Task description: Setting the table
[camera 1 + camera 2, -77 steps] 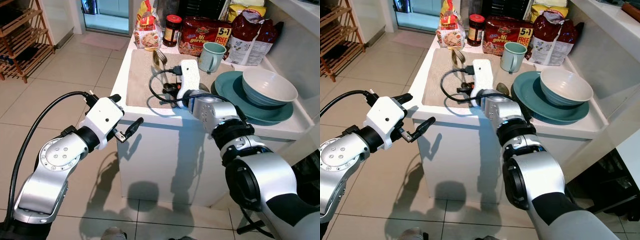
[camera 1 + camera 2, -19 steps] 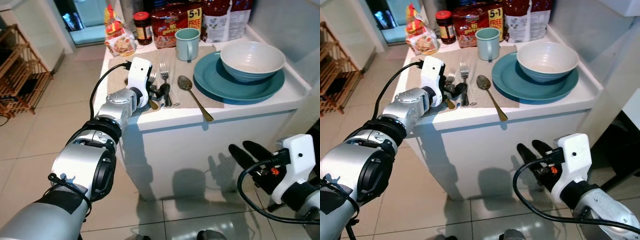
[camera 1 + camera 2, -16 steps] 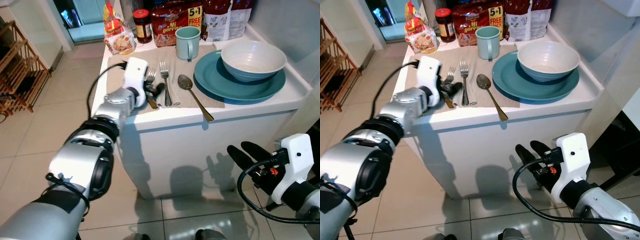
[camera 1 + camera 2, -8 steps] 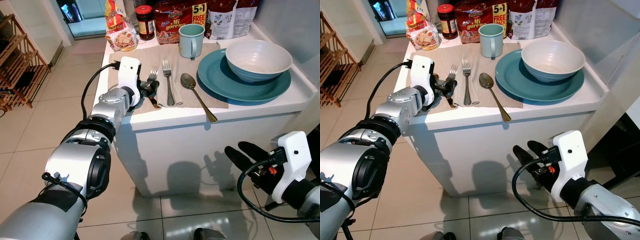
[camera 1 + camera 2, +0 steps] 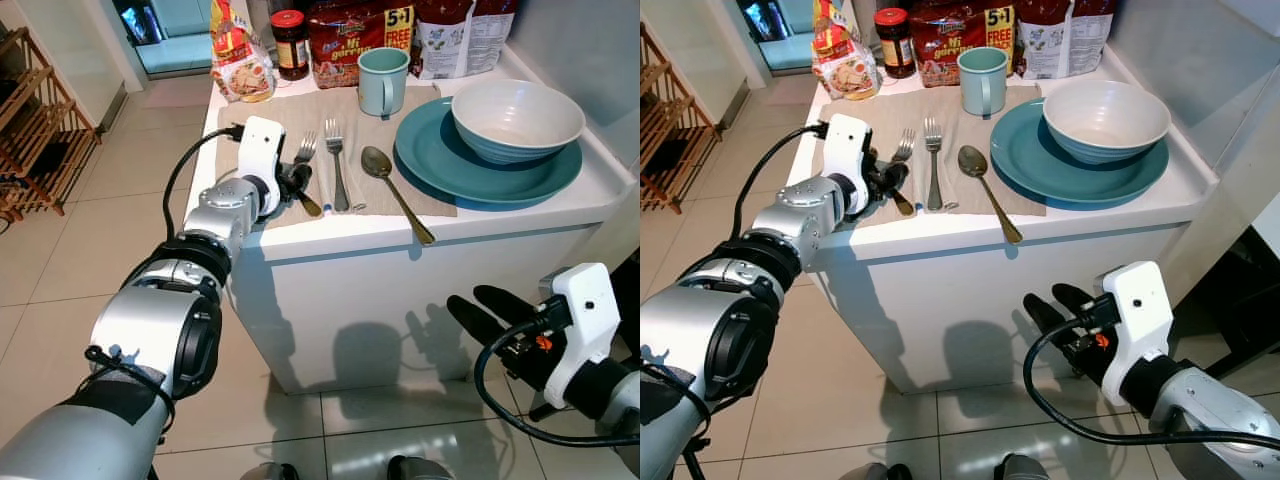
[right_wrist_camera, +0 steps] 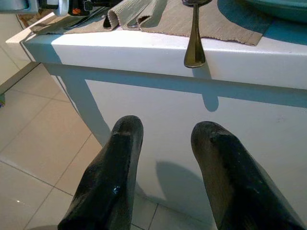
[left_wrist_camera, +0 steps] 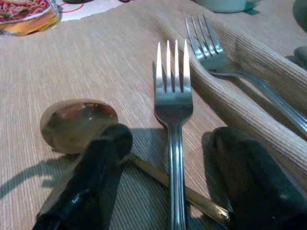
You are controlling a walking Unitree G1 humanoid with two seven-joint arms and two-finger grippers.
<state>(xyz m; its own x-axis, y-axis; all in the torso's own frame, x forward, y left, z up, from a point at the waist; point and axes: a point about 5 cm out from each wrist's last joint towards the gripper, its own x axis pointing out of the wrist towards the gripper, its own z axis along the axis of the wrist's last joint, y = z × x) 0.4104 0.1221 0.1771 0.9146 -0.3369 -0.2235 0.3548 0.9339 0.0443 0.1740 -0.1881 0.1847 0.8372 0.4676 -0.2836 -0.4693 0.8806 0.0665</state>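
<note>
Two forks and two spoons lie on the beige placemat (image 5: 300,105) covering the white desk (image 5: 420,240). At the desk's right side a blue plate (image 5: 500,175) carries a pale bowl (image 5: 518,118), with a green mug (image 5: 381,82) toward the back edge. Beside the plate a long spoon (image 5: 395,190) reaches the front edge. Near the left edge the left gripper (image 7: 168,191) rests on the placemat, fingers spread apart (holding nothing), straddling the left fork (image 7: 172,110) and a small spoon (image 7: 79,124); the second fork (image 7: 225,62) lies just beside. Below the desk front, the right gripper (image 6: 165,172) hangs with fingers parted.
</note>
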